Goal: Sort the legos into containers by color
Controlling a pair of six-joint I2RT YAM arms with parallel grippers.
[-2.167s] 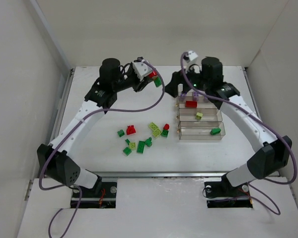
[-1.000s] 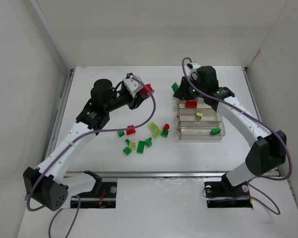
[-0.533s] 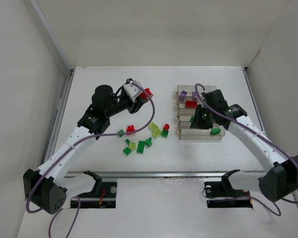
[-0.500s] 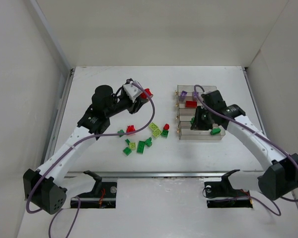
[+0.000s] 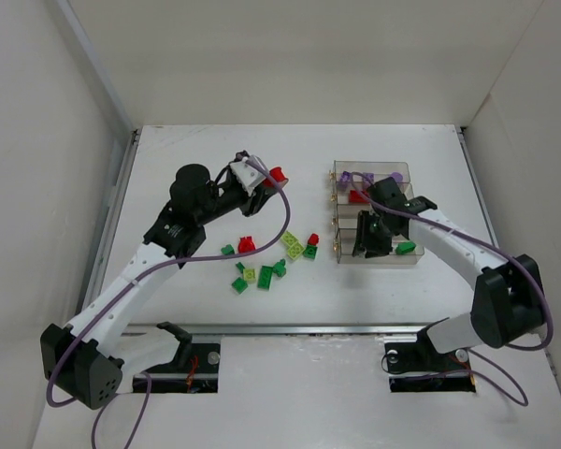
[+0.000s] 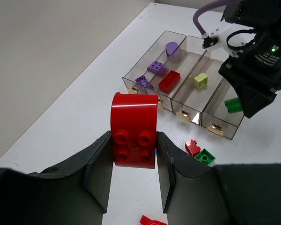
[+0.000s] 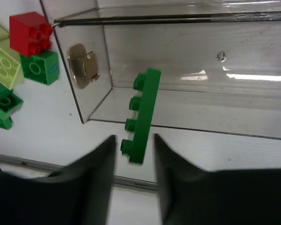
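My left gripper [image 6: 134, 140] is shut on a red lego with a rounded top [image 6: 134, 129], held above the table left of the containers [image 6: 189, 101]; from above the same red lego [image 5: 278, 174] shows at the gripper's tip. The four clear containers [image 5: 379, 263] hold purple legos [image 6: 155, 67], a red one [image 6: 169, 80], a yellow-green one [image 6: 201, 80] and a green one [image 6: 233, 104]. My right gripper [image 7: 133, 140] is open over the nearest container [image 7: 201, 47]. A thin green lego [image 7: 141, 115] stands on edge between its fingers with a gap on each side.
Loose legos in red [image 5: 246, 245], green [image 5: 266, 276] and yellow-green [image 5: 292, 245] lie scattered on the white table left of the containers. The right wrist view shows a red [image 7: 30, 32] and a green [image 7: 40, 67] one beside the container's brass handle [image 7: 83, 65]. White walls enclose the table.
My right gripper swung from the far end of the containers to the nearest one and opened, letting go of the green lego. The left arm, still holding the red lego, shifted toward the front and a little lower.
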